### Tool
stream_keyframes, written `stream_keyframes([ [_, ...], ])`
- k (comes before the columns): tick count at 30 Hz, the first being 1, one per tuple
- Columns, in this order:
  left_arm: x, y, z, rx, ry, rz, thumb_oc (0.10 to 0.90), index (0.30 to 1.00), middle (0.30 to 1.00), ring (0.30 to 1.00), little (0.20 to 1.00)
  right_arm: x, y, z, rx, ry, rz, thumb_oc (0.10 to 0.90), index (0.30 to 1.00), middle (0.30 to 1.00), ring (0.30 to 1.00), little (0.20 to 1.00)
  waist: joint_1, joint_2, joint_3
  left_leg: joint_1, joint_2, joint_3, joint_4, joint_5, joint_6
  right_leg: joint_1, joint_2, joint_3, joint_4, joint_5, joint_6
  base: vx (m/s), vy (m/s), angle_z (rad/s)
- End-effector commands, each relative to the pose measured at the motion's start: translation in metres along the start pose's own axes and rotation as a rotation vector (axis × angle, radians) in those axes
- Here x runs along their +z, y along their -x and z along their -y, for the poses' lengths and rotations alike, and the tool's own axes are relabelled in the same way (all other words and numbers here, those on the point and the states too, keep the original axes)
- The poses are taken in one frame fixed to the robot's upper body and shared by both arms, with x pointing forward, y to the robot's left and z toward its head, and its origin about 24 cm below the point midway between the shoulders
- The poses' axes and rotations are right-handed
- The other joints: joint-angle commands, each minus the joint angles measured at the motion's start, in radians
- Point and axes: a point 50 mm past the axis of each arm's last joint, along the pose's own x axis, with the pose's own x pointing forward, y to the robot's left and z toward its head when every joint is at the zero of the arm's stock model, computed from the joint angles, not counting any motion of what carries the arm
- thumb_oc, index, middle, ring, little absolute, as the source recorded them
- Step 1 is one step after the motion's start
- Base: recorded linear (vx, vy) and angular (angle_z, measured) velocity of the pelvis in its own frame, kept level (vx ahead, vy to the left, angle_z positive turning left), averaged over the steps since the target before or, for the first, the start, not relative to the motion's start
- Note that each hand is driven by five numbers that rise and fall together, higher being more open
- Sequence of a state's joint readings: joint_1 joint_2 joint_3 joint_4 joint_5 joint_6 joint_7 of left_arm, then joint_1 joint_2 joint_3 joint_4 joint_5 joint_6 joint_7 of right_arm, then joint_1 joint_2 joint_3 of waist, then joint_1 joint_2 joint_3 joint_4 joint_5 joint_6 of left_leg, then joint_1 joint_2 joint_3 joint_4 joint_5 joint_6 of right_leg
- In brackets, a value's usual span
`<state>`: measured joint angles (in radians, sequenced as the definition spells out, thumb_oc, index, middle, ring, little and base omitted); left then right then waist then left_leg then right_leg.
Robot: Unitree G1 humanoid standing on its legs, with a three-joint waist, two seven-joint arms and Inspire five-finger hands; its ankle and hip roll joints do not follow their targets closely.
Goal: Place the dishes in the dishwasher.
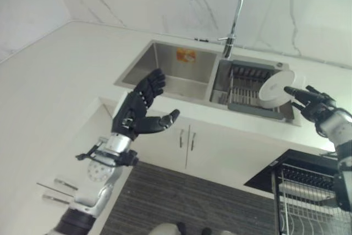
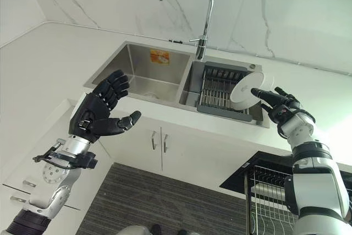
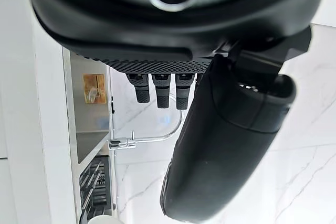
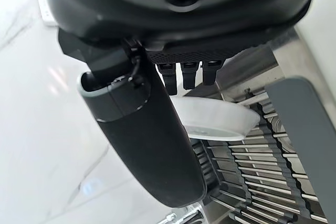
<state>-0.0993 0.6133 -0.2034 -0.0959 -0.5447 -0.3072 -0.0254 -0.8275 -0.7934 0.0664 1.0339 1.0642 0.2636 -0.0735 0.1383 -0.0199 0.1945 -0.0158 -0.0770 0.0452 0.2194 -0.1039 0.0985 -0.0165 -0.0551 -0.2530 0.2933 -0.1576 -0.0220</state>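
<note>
right hand (image 2: 286, 109) reaches around white plate (image 2: 246, 91) in sink rack (image 2: 220, 89).

Two silver-grey metal arms, each ending in a dark hand: left hand (image 2: 96, 115), right hand (image 2: 286, 111). Black segmented fingers with ribbed backs; smooth, rounded black thumb (image 3: 226, 145). Round silver disc at the left wrist, ringed by black brackets. Possibly a small screw hole above the palm.

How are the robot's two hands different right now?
The right hand is open around a white plate in the drying rack in the sink; the left hand holds nothing. The left hand's fingers are spread and it hangs before the cabinet; the right reaches over the counter. Both are dark.
</note>
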Motion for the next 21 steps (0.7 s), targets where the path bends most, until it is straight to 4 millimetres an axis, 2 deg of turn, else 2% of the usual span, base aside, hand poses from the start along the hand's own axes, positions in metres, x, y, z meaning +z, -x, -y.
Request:
stream_keyframes([
  [1, 0.037, -0.013, 0.006, -0.038, 0.007, 0.204, 0.8, 0.9, 0.9, 0.9, 0.9, 0.066, 0.01, -0.017, 0.061, 0.016, 0.213, 0.8, 0.9, 0.9, 0.9, 0.9, 0.019, -0.014, -0.101, -0.009, 0.106, -0.026, 0.081, -0.098, -0.158, 0.026, -0.042, 0.013, 0.007, -0.036, 0.103, 0.05, -0.02, 0.04],
  [15, 0.033, -0.007, 0.002, -0.028, -0.001, 0.17, 0.8, 0.9, 0.9, 0.9, 0.9, 0.064, 0.009, -0.01, 0.006, 0.011, 0.226, 0.8, 0.9, 0.9, 0.9, 0.9, 0.043, -0.012, -0.099, -0.012, 0.112, -0.045, 0.081, -0.087, -0.168, 0.044, -0.048, -0.019, 0.007, -0.048, 0.097, 0.05, -0.025, 0.09],
  [16, 0.033, -0.007, 0.002, -0.026, -0.001, 0.167, 0.8, 0.9, 0.9, 0.9, 0.9, 0.065, 0.009, -0.009, -0.003, 0.003, 0.234, 0.662, 0.693, 0.693, 0.693, 0.693, 0.044, -0.012, -0.1, -0.012, 0.111, -0.047, 0.081, -0.086, -0.169, 0.045, -0.048, -0.02, 0.007, -0.048, 0.097, 0.03, -0.02, 0.12],
  [17, 0.032, -0.007, 0.002, -0.026, 0.0, 0.166, 0.8, 0.9, 0.9, 0.9, 0.9, 0.065, 0.009, -0.009, -0.012, -0.002, 0.24, 0.591, 0.587, 0.587, 0.587, 0.587, 0.045, -0.011, -0.099, -0.013, 0.111, -0.049, 0.081, -0.085, -0.169, 0.045, -0.048, -0.021, 0.007, -0.048, 0.096, 0.03, -0.02, 0.09],
  [19, 0.032, -0.006, 0.002, -0.027, 0.0, 0.163, 0.8, 0.9, 0.9, 0.9, 0.9, 0.066, 0.01, -0.007, -0.041, -0.014, 0.258, 0.53, 0.495, 0.495, 0.495, 0.495, 0.049, -0.01, -0.098, -0.014, 0.11, -0.052, 0.081, -0.083, -0.17, 0.046, -0.05, -0.025, 0.007, -0.049, 0.096, 0.02, -0.017, 0.05],
  [21, 0.031, -0.006, 0.002, -0.028, -0.001, 0.158, 0.8, 0.9, 0.9, 0.9, 0.9, 0.067, 0.01, -0.004, -0.067, -0.017, 0.265, 0.436, 0.354, 0.354, 0.354, 0.354, 0.051, -0.009, -0.099, -0.014, 0.11, -0.055, 0.081, -0.082, -0.171, 0.048, -0.05, -0.028, 0.007, -0.049, 0.096, 0.02, -0.011, 0.06],
])
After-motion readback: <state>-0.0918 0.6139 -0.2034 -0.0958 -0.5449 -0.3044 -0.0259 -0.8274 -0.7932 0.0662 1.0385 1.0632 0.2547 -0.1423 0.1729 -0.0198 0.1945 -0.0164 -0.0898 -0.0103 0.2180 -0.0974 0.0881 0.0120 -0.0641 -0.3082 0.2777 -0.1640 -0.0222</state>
